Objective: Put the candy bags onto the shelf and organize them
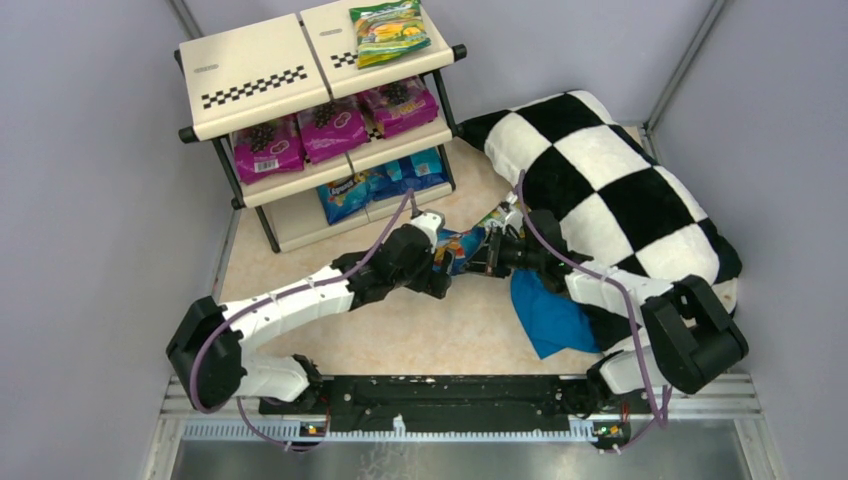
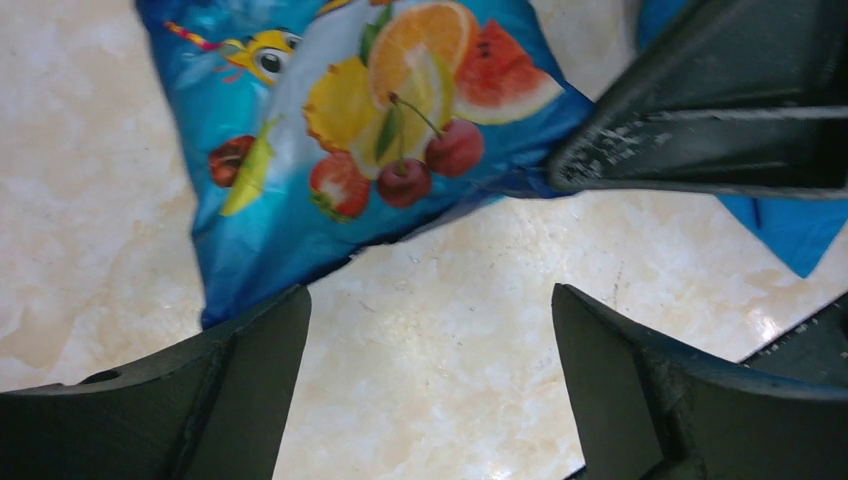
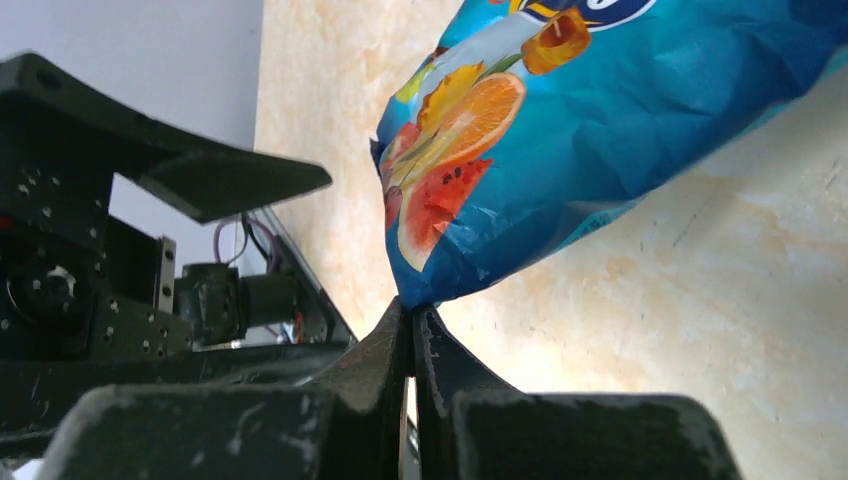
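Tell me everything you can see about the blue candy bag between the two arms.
The blue candy bag is a glossy, crinkled flat packet printed with an orange slice, watermelon, cherries, a strawberry, a pineapple and a small yellow cartoon face. The right tool is shut on one corner of it. The left tool is open close beside it. The bag lies over the beige table. Whether it rests on the table cannot be told.

Shelf (image 1: pixel 250 70) is set at the far left of the table (image 1: pixel 420 340). One candy bag (image 1: pixel 389 30) is laid on its top tier, right side; three bags (image 1: pixel 335 128) on the middle tier, further bags (image 1: pixel 385 182) on the bottom. Pillow (image 1: pixel 610 190) is placed right of the shelf, with cloth (image 1: pixel 550 318) in front of it. Held bag (image 1: pixel 460 250) is kept before the shelf, between left gripper (image 1: pixel 440 262) and right gripper (image 1: pixel 487 255).
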Available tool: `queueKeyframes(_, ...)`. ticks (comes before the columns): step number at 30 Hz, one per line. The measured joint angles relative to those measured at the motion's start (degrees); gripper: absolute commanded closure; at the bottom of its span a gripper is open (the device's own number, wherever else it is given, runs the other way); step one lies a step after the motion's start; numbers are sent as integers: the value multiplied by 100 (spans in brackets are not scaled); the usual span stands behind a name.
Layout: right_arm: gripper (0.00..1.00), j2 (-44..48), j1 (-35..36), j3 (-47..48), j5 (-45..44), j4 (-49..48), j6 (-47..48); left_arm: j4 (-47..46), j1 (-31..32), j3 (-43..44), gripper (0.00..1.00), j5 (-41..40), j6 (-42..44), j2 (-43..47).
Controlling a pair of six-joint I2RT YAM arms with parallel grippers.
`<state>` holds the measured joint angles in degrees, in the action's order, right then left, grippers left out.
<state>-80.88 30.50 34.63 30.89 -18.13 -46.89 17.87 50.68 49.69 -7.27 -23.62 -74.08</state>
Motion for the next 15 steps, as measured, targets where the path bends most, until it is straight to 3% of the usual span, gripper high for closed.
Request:
queueKeyframes(5,100,142,-162,142,402,673,229,72,90,229,2,-348,452,-282)
queueKeyframes(15,100,164,-422,304,1029,968,214,-415,195,280,1,-280,1624,-981)
